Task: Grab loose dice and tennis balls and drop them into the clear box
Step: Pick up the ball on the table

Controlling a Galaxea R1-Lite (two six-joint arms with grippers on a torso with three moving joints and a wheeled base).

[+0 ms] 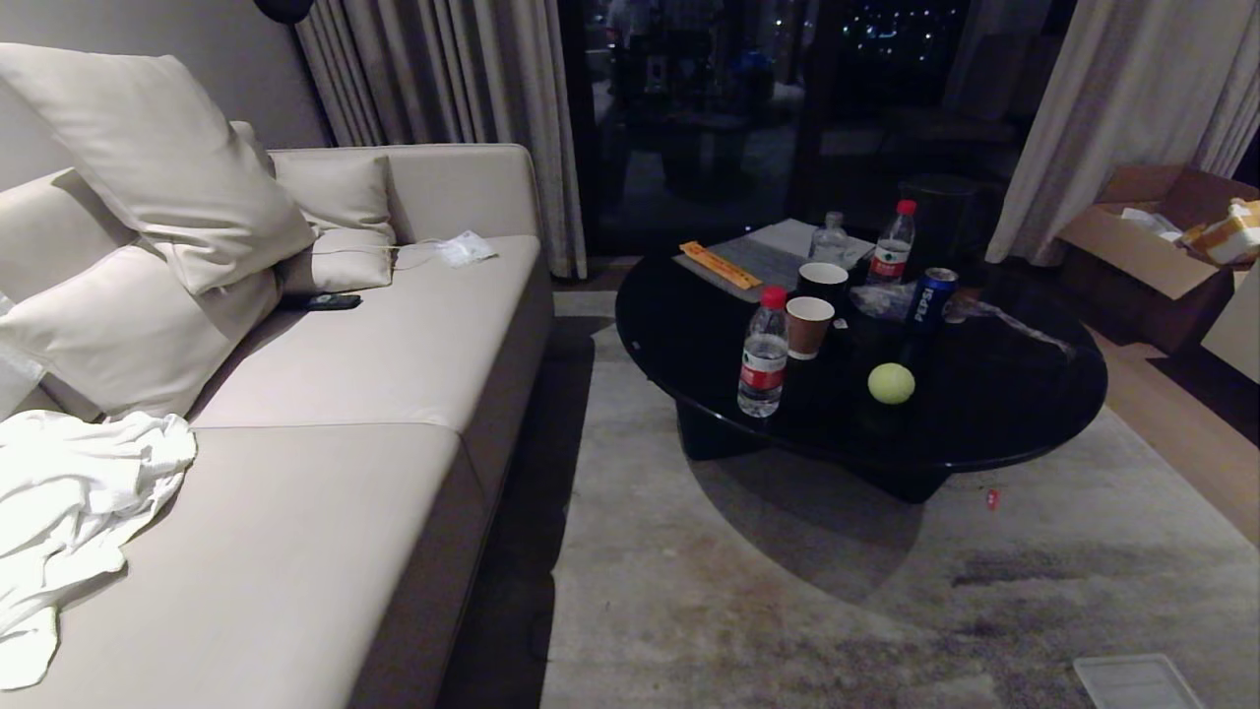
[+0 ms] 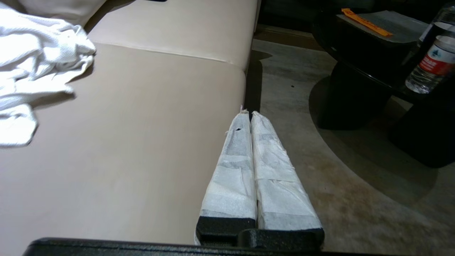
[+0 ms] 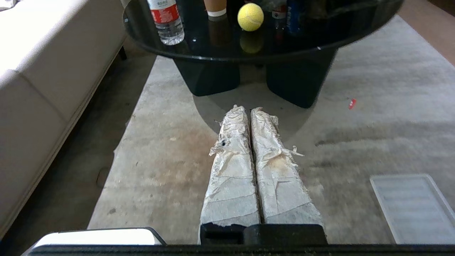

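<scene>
Black and glossy, the round low coffee table (image 1: 984,423) stands on a grey carpet (image 1: 787,611) and serves as the anchor for everything else. One fuzzy yellow-green tennis ball (image 1: 891,383) rests on the table's top, near its front edge; the same ball (image 3: 250,16) shows in the right wrist view with its reflection in the glass below it. Just beside the ball, toward the sofa, stands a clear plastic water bottle with a red cap and red label (image 1: 764,354), and behind that a brown paper cup (image 1: 809,326). A blue Pepsi can (image 1: 931,294) stands farther back on the table, with a second red-capped bottle (image 1: 894,244) and an orange flat strip (image 1: 720,264) at the far side. No dice can be made out in any view.

A flat ribbed translucent plastic piece (image 1: 1137,681) lies on the carpet well apart from the table, nearer the robot; whether it is the box or a lid I cannot tell. A small red scrap (image 1: 992,499) lies on the carpet just off the table's front edge.

To the table's left runs a long beige leather sofa (image 1: 374,394) carrying a crumpled white cloth (image 1: 69,502).

The left gripper (image 2: 250,114), its tape-wrapped fingers pressed together and empty, hangs over the sofa's front edge. The right gripper (image 3: 247,109), fingers likewise together and empty, hangs over the carpet before the table.
</scene>
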